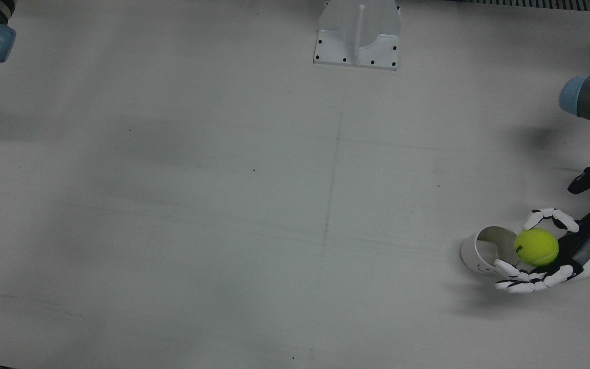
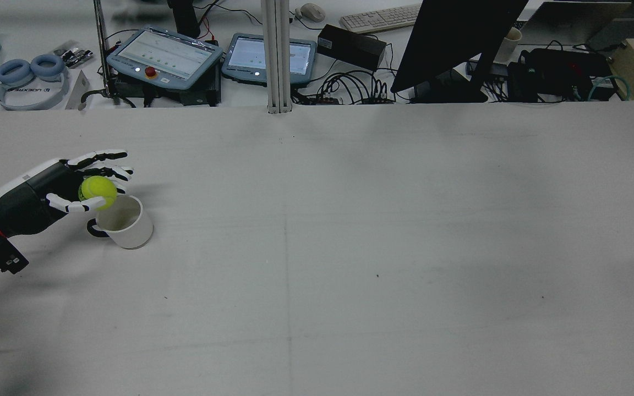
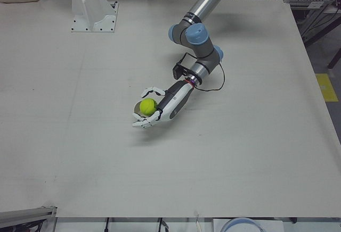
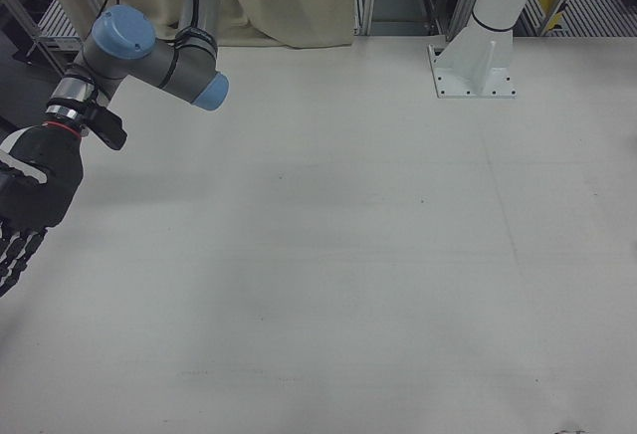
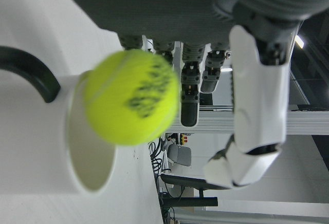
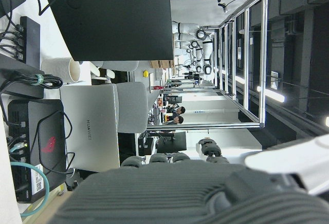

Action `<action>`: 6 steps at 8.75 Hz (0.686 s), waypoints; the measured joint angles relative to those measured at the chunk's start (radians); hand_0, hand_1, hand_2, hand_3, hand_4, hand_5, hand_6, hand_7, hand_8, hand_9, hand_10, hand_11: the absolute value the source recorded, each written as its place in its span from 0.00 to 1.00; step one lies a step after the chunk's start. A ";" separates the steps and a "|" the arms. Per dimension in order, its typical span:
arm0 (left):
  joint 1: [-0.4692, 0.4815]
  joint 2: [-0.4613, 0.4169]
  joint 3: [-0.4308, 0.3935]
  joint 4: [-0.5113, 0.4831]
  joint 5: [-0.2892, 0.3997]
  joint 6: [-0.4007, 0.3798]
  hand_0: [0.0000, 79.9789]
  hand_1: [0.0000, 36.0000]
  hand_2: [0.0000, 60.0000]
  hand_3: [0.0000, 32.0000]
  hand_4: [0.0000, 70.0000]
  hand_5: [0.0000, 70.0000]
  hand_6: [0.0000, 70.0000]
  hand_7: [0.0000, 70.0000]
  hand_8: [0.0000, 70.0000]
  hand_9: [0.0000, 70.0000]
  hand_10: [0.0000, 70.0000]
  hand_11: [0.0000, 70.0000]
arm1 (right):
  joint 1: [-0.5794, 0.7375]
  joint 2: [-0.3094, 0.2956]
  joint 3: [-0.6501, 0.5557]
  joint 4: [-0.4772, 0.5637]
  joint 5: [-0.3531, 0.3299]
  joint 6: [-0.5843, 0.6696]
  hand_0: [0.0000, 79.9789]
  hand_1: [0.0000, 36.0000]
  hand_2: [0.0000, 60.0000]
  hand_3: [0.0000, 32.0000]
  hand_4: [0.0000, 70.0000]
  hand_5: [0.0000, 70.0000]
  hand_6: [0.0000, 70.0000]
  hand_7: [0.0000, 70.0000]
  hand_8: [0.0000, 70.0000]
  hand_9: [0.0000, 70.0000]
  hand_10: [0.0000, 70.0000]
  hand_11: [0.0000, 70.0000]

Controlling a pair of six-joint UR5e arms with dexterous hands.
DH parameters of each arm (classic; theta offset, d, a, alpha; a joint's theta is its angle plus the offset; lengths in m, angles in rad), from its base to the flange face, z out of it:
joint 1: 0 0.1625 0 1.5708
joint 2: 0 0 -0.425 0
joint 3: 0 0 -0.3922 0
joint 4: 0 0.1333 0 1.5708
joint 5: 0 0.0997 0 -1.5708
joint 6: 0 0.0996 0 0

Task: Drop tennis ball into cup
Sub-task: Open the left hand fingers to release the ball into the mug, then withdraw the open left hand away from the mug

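Note:
The yellow tennis ball (image 1: pixel 536 247) hangs at the rim of the white cup (image 1: pixel 482 251), which stands upright near the table's edge on my left side. My left hand (image 1: pixel 579 251) is beside the cup with its fingers and thumb spread apart. In the left hand view the ball (image 5: pixel 131 98) is clear of the thumb and lies low against the cup's mouth (image 5: pixel 90 152). In the rear view the ball (image 2: pixel 98 190) is at the hand-side rim of the cup (image 2: pixel 127 226), between the left hand's fingers and thumb. My right hand (image 4: pixel 30 195) hangs at the far side, fingers straight, empty.
A white pedestal base (image 1: pixel 356 38) is bolted at the table's middle back. The cup's dark handle (image 2: pixel 92 228) points toward my left wrist. Monitors, tablets and cables (image 2: pixel 350 82) lie beyond the table's far edge.

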State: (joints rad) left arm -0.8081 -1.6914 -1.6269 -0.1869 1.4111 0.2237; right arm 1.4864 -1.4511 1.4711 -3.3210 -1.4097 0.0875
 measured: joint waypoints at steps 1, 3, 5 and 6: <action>-0.001 -0.001 -0.001 0.000 0.001 -0.001 0.89 0.99 0.62 0.00 0.25 0.24 0.47 0.44 0.27 0.31 0.33 0.52 | 0.000 0.000 0.000 0.000 0.000 0.000 0.00 0.00 0.00 0.00 0.00 0.00 0.00 0.00 0.00 0.00 0.00 0.00; -0.002 -0.002 -0.002 0.000 0.002 -0.004 0.89 1.00 0.75 0.00 0.25 0.27 0.63 0.42 0.30 0.31 0.34 0.53 | 0.000 0.000 0.000 0.000 0.000 0.000 0.00 0.00 0.00 0.00 0.00 0.00 0.00 0.00 0.00 0.00 0.00 0.00; -0.042 -0.005 -0.002 0.003 0.003 -0.013 0.93 1.00 0.92 0.00 0.29 0.29 0.65 0.49 0.32 0.35 0.41 0.64 | 0.000 0.000 0.000 0.000 0.000 0.000 0.00 0.00 0.00 0.00 0.00 0.00 0.00 0.00 0.00 0.00 0.00 0.00; -0.117 -0.010 0.000 0.011 0.002 -0.012 1.00 1.00 0.96 0.00 0.33 0.30 0.66 0.51 0.33 0.36 0.42 0.65 | 0.000 0.000 0.000 0.000 0.000 0.000 0.00 0.00 0.00 0.00 0.00 0.00 0.00 0.00 0.00 0.00 0.00 0.00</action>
State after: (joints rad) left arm -0.9249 -1.7011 -1.6274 -0.1756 1.4136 0.2112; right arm 1.4864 -1.4512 1.4711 -3.3206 -1.4098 0.0874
